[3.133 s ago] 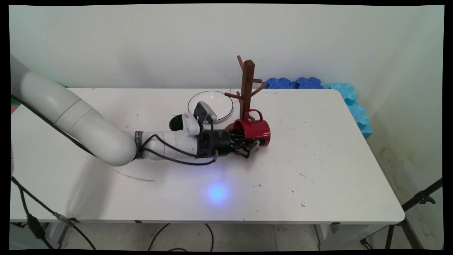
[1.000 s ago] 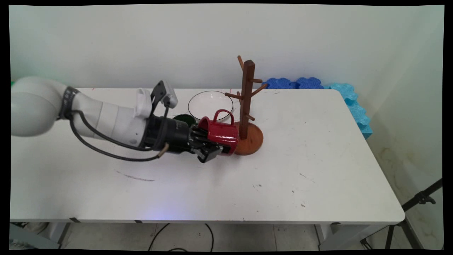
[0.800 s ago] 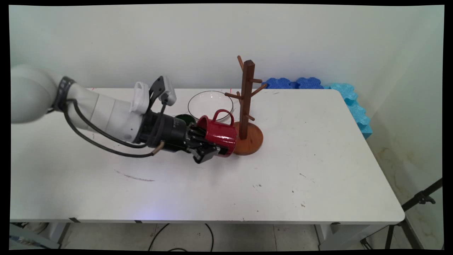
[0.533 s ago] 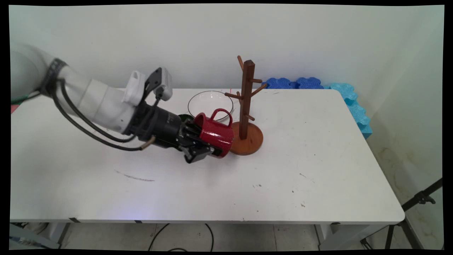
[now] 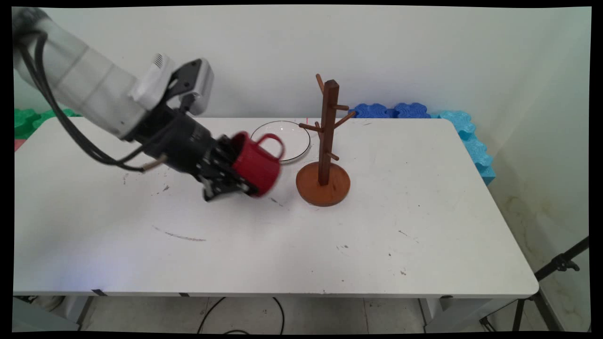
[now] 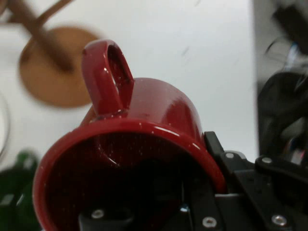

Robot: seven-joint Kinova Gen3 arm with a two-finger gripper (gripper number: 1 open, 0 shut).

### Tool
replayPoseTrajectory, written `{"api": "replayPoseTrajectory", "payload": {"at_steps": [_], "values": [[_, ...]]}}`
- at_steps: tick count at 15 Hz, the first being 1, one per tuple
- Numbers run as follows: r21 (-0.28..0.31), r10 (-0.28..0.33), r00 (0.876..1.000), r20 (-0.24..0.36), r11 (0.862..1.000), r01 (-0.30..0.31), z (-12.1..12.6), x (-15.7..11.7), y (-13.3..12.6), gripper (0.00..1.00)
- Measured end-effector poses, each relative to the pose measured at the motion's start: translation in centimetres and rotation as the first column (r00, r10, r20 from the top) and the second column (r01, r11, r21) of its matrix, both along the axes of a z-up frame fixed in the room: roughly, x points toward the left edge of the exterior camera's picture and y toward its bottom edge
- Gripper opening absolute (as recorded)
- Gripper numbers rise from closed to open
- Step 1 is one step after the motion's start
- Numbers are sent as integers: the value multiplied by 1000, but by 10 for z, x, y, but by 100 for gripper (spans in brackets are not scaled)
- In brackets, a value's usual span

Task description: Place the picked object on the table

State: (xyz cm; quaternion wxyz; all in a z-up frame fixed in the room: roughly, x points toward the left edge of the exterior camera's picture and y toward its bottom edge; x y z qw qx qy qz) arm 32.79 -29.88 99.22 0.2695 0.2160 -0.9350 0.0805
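My gripper is shut on the rim of a red mug, one finger inside it and one outside. The mug hangs in the air on its side, above the table and left of the wooden mug tree, with its handle pointing up. In the hand view the red mug fills the picture, its handle up, with the mug tree's round base beyond it at the upper left. A green object shows at the lower left.
A white plate with a dark rim lies behind the mug, just left of the tree. Blue foam pieces line the back right edge of the white table, and green foam lies at the far left. A tripod leg stands off the right end.
The arm has lifted the mug and carried it left and up, away from the tree's base. The mug has tilted, its mouth now facing the arm's upper left.
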Motion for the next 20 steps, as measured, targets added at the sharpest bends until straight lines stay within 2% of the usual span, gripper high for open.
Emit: {"api": "replayPoseTrajectory", "payload": {"at_steps": [2,7,13,20], "values": [[10,28,997,73,1000,-28,9,13,-6,0],[53,46,982,183,997,-56,14,34,-22,0],[111,38,968,248,992,-68,14,38,-32,0],[170,4,959,284,984,-54,4,32,-37,0]]}}
